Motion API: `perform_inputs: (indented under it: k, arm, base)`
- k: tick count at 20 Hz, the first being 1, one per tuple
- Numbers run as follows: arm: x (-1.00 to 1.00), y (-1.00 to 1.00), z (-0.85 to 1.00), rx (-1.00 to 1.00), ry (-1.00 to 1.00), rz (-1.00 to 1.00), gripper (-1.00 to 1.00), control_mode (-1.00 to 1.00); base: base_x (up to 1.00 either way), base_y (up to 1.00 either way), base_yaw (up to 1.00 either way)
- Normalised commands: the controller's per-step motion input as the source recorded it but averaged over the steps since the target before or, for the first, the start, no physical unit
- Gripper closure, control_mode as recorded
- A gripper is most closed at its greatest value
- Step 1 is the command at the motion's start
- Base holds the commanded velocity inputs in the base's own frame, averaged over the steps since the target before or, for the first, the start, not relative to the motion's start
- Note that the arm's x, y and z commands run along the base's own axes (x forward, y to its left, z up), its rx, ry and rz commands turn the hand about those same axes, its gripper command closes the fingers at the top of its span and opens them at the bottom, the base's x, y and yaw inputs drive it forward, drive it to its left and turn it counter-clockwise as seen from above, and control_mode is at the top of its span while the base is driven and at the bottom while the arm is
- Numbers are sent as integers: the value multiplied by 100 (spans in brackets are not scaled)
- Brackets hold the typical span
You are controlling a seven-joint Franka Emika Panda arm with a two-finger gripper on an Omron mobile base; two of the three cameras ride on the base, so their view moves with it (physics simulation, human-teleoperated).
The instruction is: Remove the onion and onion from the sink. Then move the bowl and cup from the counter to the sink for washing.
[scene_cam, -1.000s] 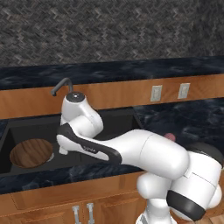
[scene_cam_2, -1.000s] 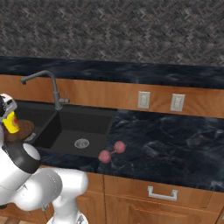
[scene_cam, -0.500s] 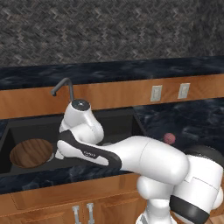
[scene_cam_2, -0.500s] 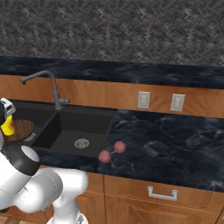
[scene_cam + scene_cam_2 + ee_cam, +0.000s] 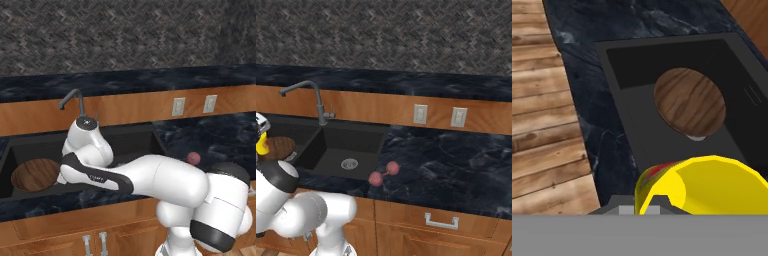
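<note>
Kitchen: dark marbled counter point(image 5: 456, 165) under a grey patterned wall, wood cabinets below.
Left base view, sink: the black sink point(image 5: 135, 142) sits in the counter, with the grey faucet point(image 5: 72, 100) at its far edge.
Left base view, bowl: the wooden bowl point(image 5: 34, 175) lies in the left basin, partly hidden behind my arm.
Left base view, onion: one pinkish-red onion point(image 5: 193, 158) shows on the counter right of the sink, just past my arm.
Right base view, onions: both onions point(image 5: 384, 173) rest on the counter just right of the sink, near its front edge, close beside each other.
Right base view, cup: the yellow cup point(image 5: 262, 146) hangs at the far left over the left basin, with the bowl point(image 5: 278, 147) beside it.
Right base view, right basin: a round metal drain point(image 5: 349, 163) sits in its floor.
Hand view, pincer: my pincer point(image 5: 643, 207) is pinching the rim of the cup point(image 5: 712, 185), fingers pressed onto it.
Hand view, bowl: the bowl point(image 5: 689, 102) sits on the basin floor, below the cup.
</note>
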Motion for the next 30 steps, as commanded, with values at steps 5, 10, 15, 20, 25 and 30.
perform_inputs:
  k: [5,10,15,20,25,30]
  arm:
    - [17,15,0,0,0,0,100,-100]
    - [22,5,0,0,0,0,100,-100]
    - [14,4,-3,-5,0,-2,100,-100]
    - [8,10,-9,-9,0,-3,100,-100]
    - [9,5,-8,-1,0,-3,100,-100]
    - [8,6,-8,0,0,-2,100,-100]
  base:
    - [0,0,0]
    - [0,0,0]
    - [0,0,0]
    - [0,0,0]
    - [0,0,0]
    - [0,0,0]
